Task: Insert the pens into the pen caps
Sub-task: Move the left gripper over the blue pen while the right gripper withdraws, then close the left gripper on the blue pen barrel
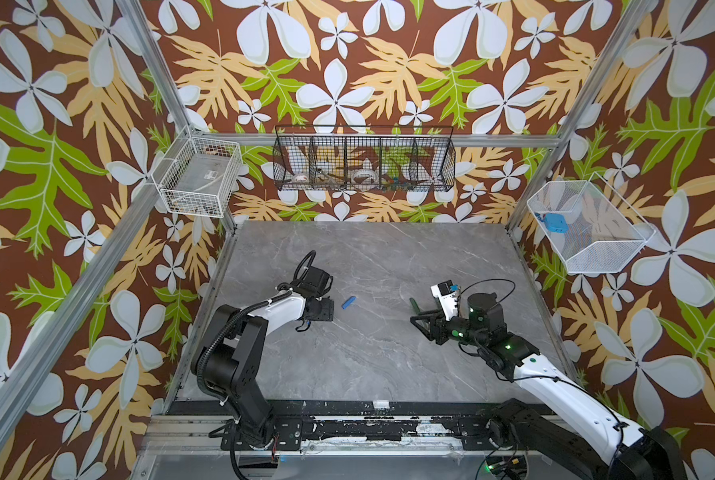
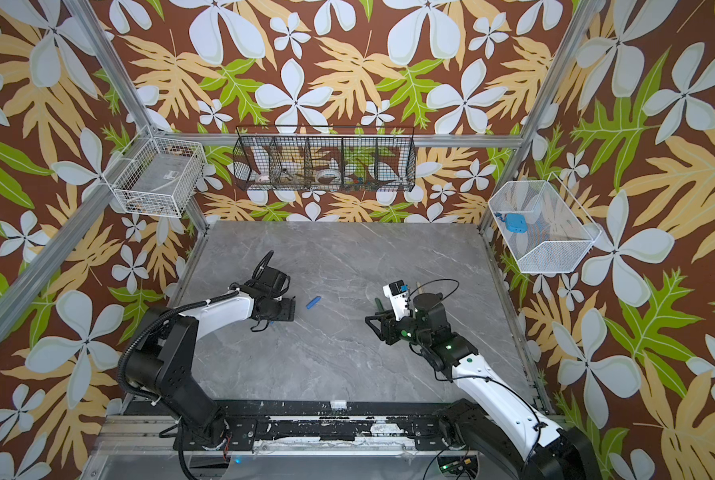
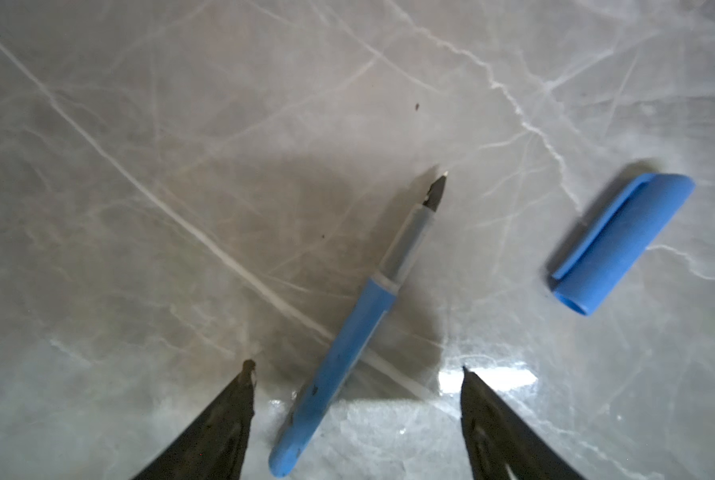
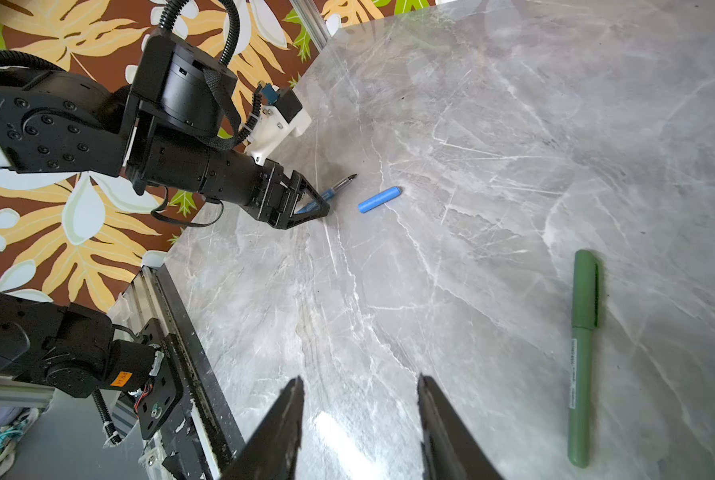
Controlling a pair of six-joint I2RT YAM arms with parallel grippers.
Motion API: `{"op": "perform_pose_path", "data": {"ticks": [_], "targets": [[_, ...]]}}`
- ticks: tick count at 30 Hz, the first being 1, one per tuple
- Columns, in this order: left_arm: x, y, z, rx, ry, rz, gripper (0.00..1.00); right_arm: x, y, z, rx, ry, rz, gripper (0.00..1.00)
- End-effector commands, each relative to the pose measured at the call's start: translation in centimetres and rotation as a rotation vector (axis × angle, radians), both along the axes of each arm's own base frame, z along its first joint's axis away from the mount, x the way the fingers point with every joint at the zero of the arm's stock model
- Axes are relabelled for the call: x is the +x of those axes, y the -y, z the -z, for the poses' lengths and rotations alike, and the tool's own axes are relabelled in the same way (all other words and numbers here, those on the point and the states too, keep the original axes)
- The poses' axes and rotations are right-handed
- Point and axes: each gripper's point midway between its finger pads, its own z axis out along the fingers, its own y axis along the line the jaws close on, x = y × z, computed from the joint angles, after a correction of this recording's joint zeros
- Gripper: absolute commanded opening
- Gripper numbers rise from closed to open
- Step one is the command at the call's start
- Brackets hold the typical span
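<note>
Singles: blue pen (image 3: 360, 324), blue cap (image 3: 621, 243), green pen (image 4: 581, 357) — left gripper (image 3: 356, 368), right gripper (image 4: 361, 377) open.

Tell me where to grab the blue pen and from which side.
Grip the blue pen mid-barrel, from above, with the left gripper, fingers either side. It lies flat on the table, and its grey tip section must stay free for the blue cap.

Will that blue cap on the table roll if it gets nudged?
Probably only briefly: the blue cap is round, but its side clip should stop it. Small and hard-looking, it may skid on the glossy table.
</note>
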Motion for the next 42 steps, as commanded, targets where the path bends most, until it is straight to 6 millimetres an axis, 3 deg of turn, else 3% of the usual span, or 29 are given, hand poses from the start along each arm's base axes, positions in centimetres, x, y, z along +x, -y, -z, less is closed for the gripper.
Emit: {"op": "perform_pose_path", "data": {"ticks": [1, 10, 18, 33, 42], "targets": [[-0.3, 0.5, 0.2, -0.027, -0.026, 0.007, 0.79, 0.2, 0.0, -0.6, 0.02, 0.024, 0.009, 0.45], [-0.7, -1.0, 1.0, 0.049, -0.044, -0.022, 0.7, 0.4, -0.3, -0.8, 0.021, 0.027, -0.005, 0.46], [-1.3, -0.6, 0.6, 0.015, -0.043, -0.025, 0.32, 0.6, -0.8, -0.2, 0.029, 0.006, -0.02, 0.46], [-1.9, 0.8, 1.0, 0.079, -0.03, 0.043, 0.26, 1.1, -1.0, 0.1, 0.027, -0.028, -0.015, 0.46], [-1.7, 1.4, 0.2, 0.039, 0.019, 0.06, 0.13, 2.0, -1.1, 0.0, 0.039, -0.046, 0.021, 0.46]]}}
